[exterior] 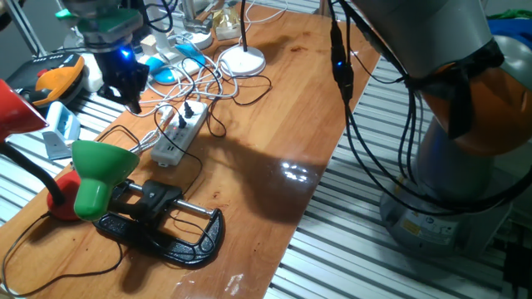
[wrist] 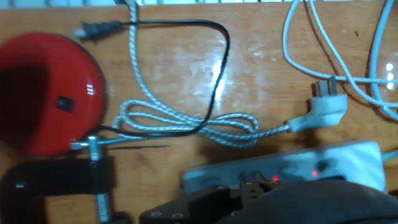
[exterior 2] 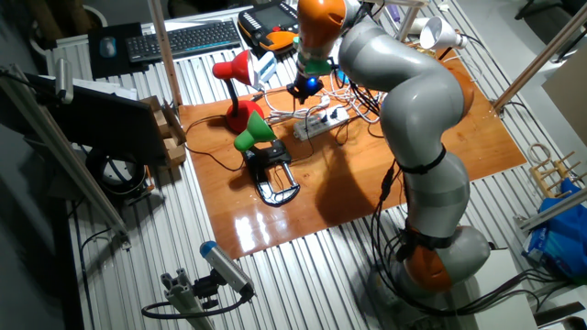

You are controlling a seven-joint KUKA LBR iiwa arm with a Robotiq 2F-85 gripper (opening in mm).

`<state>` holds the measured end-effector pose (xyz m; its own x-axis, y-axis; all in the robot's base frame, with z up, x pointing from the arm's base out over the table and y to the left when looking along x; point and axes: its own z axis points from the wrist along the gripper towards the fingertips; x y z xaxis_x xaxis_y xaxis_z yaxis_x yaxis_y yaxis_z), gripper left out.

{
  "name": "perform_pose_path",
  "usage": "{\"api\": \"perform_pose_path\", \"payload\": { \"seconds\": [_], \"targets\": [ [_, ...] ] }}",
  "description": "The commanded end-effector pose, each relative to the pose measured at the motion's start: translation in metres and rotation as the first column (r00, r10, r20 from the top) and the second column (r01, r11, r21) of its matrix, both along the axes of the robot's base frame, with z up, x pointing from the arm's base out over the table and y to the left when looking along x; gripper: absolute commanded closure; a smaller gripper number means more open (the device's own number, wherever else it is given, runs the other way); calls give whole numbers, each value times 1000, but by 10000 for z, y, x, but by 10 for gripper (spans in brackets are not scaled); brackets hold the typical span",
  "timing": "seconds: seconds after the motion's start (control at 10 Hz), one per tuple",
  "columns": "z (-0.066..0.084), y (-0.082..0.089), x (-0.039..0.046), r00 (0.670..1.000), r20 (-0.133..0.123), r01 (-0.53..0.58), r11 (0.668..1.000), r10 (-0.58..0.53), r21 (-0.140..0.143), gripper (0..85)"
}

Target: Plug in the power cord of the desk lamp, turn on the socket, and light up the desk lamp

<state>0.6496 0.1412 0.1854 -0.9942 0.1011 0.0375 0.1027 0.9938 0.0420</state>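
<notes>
The white power strip (exterior: 179,133) lies on the wooden table, and it also shows in the hand view (wrist: 292,168) with two small red lights on it. A black plug (exterior: 189,110) stands in one of its outlets, with a thin black cord curling away. The green desk lamp (exterior: 100,170) stands on its black clamp (exterior: 170,228) in front of the strip; I cannot tell if it is lit. My gripper (exterior: 133,101) hovers well above and left of the strip, fingers together and empty. A loose black two-prong plug (wrist: 93,29) lies on the table.
A red-shaded lamp (exterior: 17,108) has its red base (wrist: 50,93) beside the clamp. A white round-based lamp (exterior: 243,60) stands behind. White cables and a white plug (wrist: 326,106) lie tangled near the strip. The table's left edge is close.
</notes>
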Motion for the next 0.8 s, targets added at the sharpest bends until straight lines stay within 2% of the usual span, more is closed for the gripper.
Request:
{"api": "perform_pose_path", "payload": {
  "seconds": [0.0, 0.2, 0.4, 0.5, 0.6, 0.7],
  "targets": [
    [4, 61, -49, 1000, 7, 7, 1000, -7, -1, 850],
    [-32, 101, -142, 999, 36, -22, 1000, 22, -7, 850],
    [-136, 118, -277, 997, 69, -35, 999, 33, 18, 850],
    [-192, 112, -338, 997, 74, -33, 998, 29, 45, 850],
    [-216, 100, -373, 997, 75, -33, 998, 29, 53, 850],
    [-225, 85, -405, 996, 79, -36, 998, 32, 48, 850]
  ]
}}
